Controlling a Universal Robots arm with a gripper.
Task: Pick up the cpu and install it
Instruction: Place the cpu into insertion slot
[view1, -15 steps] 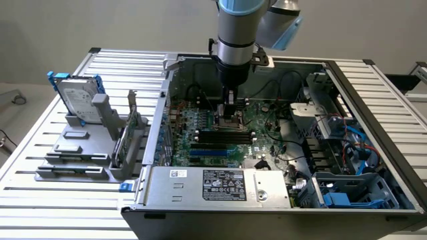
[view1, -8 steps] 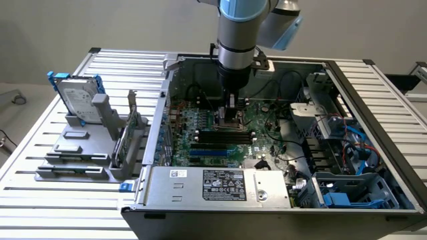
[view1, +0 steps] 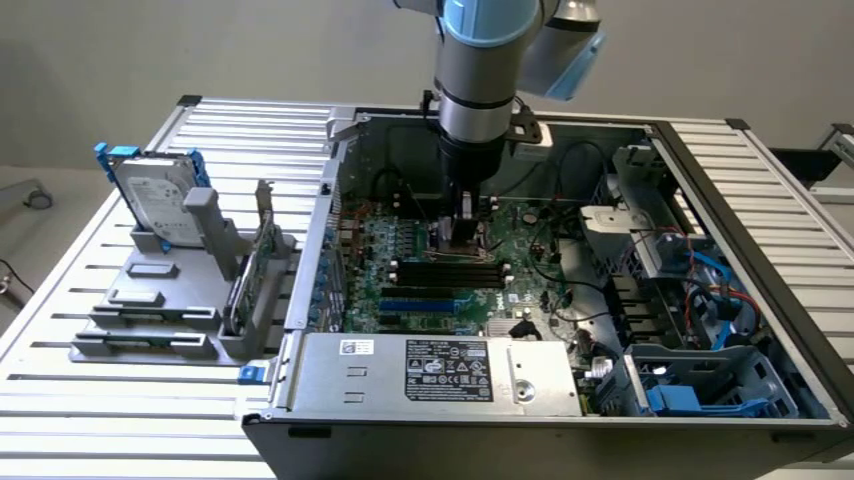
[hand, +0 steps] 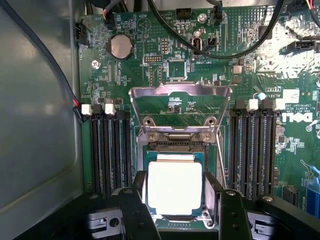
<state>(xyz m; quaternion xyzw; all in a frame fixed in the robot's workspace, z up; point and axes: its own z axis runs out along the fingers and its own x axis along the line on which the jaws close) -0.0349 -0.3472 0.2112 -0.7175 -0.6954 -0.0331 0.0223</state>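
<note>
Exterior view's left: grey plastic rack (view1: 147, 330) props the hard drive (view1: 158, 195) upright, parked clear of the work. Centre: arm reaches straight down into the open steel case (view1: 441, 375), gripper (view1: 467, 240) low over the green motherboard (view1: 534, 290). Wrist view: 2 black fingers (hand: 139, 192) look clamped on opp. edges of the cpu (hand: 175, 187), a flat square w/ matt silvery lid, held level at the socket (hand: 175, 142). Hinged metal frame (hand: 180, 107) stands raised, so nothing blocks seating. Can't tell if it's fully seated.
</note>
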